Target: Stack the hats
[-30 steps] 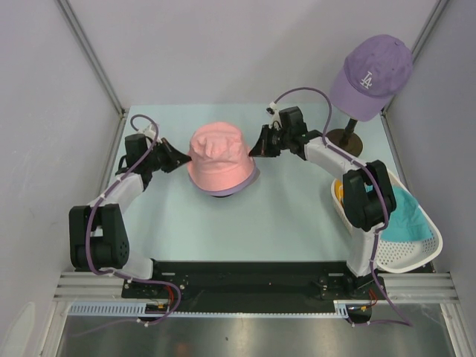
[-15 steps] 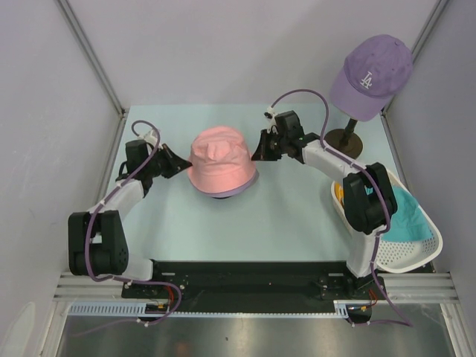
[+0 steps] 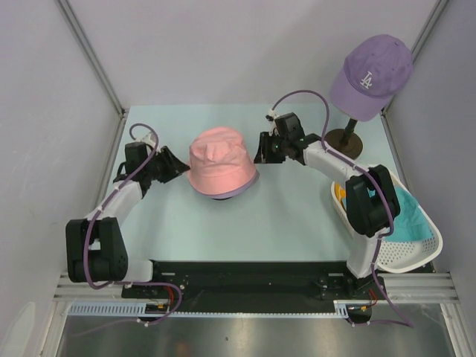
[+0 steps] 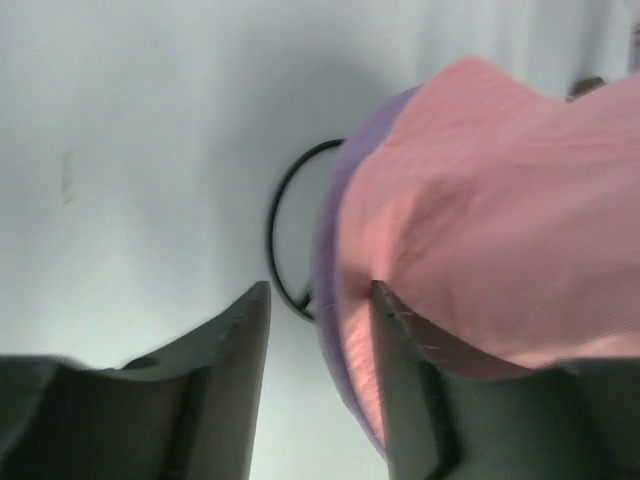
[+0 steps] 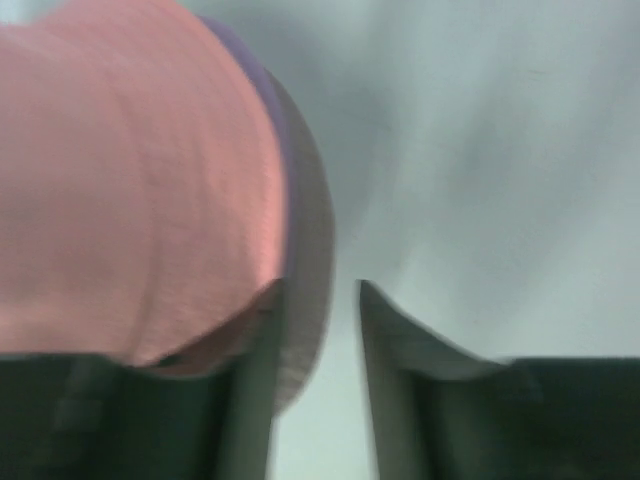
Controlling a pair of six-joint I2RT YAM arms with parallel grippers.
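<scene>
A pink hat [image 3: 220, 165] sits over a lavender hat [image 3: 247, 184], of which only the brim shows, in the middle of the table. My left gripper [image 3: 177, 168] stands open at the pile's left brim and my right gripper [image 3: 259, 149] stands open at its upper right brim. In the left wrist view the pink hat [image 4: 500, 220] and lavender brim [image 4: 335, 230] reach into the gap of the left gripper [image 4: 320, 288]. In the right wrist view the pink hat [image 5: 130, 180] and lavender brim [image 5: 305, 250] lie by the right gripper [image 5: 320, 287]. A teal hat [image 3: 401, 216] and an orange hat [image 3: 338, 192] lie in the basket.
A white basket [image 3: 428, 253] stands at the right edge beside the right arm. A purple LA cap [image 3: 372, 71] rests on a stand with a dark base [image 3: 346, 139] at the back right. A black ring [image 4: 280, 240] shows under the stacked hats.
Both grippers have opened and let go of the pink hat's brim. The pink hat has settled lower over the lavender one, and both arms have drawn back slightly.
</scene>
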